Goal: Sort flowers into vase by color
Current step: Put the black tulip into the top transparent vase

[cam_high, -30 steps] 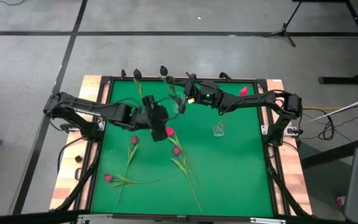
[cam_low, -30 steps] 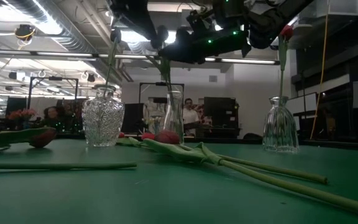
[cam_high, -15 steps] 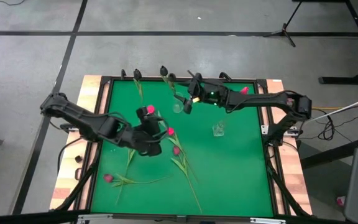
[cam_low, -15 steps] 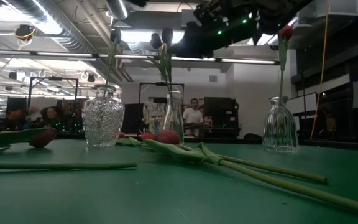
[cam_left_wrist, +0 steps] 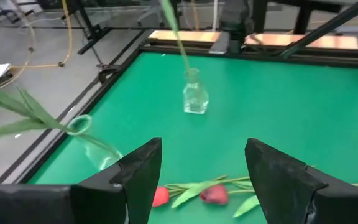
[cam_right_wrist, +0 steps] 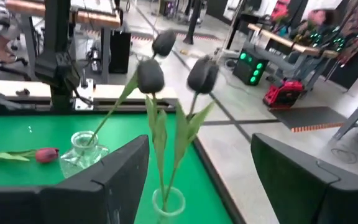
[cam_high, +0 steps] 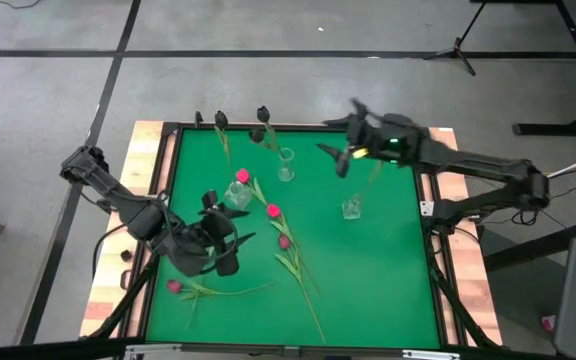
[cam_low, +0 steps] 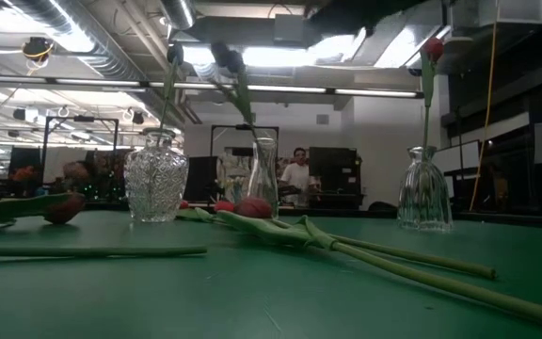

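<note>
Three glass vases stand on the green table. A slim vase holds near-black tulips. A cut-glass vase holds one dark tulip. A small vase holds a red tulip. Pink and magenta flowers lie flat on the table. My left gripper hangs open above the near-left flowers. My right gripper hangs open high up, to the right of the slim vase.
A dark frame with wooden side boards runs round the table. Long green stems cross the table's near middle. People and lit equipment show in the room beyond the far edge.
My left gripper has swung from the table's middle toward the near left edge, turning as it went. My right gripper has risen and drawn back from over the slim vase toward the table's right edge. Both have stayed open.
</note>
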Available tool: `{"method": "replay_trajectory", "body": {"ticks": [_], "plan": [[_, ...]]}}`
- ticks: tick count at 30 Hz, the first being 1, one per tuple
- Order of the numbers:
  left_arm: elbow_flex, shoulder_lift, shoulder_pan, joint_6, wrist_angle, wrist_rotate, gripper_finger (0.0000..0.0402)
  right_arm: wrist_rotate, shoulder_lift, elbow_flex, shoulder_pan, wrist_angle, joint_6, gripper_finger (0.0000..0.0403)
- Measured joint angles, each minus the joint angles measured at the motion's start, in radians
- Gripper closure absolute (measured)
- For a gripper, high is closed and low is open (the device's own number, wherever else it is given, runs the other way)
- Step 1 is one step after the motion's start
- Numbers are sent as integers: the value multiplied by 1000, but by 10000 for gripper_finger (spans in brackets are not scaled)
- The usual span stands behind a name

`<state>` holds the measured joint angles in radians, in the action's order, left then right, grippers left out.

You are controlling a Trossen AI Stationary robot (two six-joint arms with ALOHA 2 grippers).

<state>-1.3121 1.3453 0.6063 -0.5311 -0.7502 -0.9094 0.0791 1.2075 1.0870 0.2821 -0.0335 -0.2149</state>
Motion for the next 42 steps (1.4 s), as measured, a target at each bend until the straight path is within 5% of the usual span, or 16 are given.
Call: {"method": "replay_trajectory", "body": {"ticks": [14,18,25,34,42], "plan": [[-1,-125,32,13,-29,-76,174,110,-413,0,0,-336,-16,121],[15,-175,7,-129,-108,-47,174,114,-494,0,0,-435,51,121],[128,-178,3,-344,-145,242,174,88,-579,0,0,-580,134,121],[247,-114,-14,-527,-100,131,174,84,-589,-17,0,-630,204,121],[263,-57,-37,-566,-75,101,174,-204,-550,-173,-1,-586,444,121]]}}
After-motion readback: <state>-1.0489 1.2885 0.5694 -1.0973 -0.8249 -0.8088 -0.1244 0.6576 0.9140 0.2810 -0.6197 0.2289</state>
